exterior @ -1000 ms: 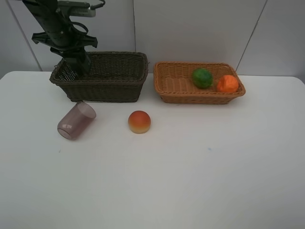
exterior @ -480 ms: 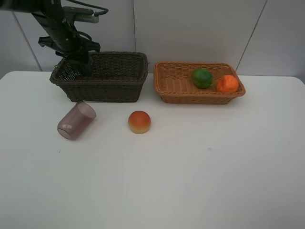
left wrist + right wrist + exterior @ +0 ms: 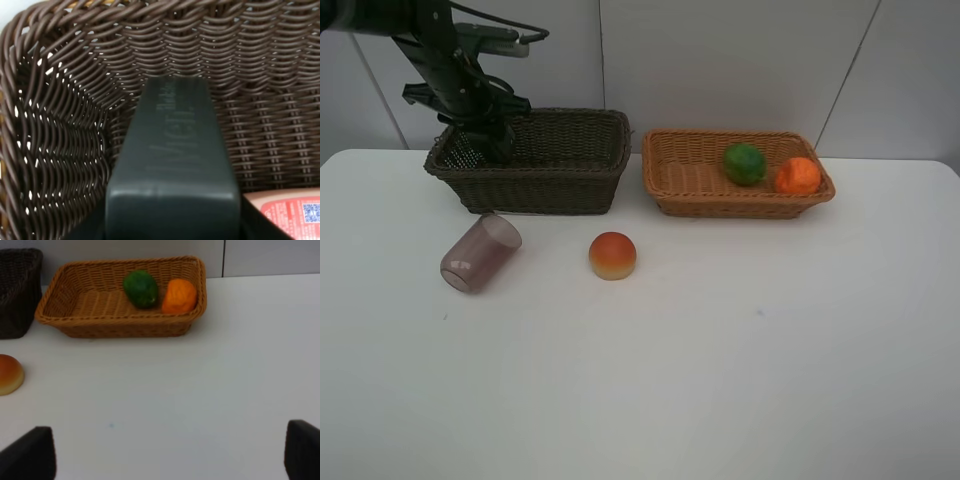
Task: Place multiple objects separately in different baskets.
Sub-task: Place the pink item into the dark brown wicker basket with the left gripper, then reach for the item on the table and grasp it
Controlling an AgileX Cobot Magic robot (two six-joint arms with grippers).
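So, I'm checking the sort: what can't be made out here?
- Contents of dark basket, high view: its wall and the left gripper hide them.
- Pink labelled item, left wrist view: cut off by the edge and left gripper.
- Right gripper, right wrist view: only fingertips show, at the edge.

A plain white table (image 3: 720, 380) is seen carrying four things. A deep, dark brown woven wicker basket (image 3: 540, 185) and a shallower, light orange-brown wicker basket (image 3: 740, 208) are set side by side at the back. Nearer the front, a translucent pink cup (image 3: 478, 254) is laid on its side, and a round red-orange peach (image 3: 612, 255) is placed apart from it.
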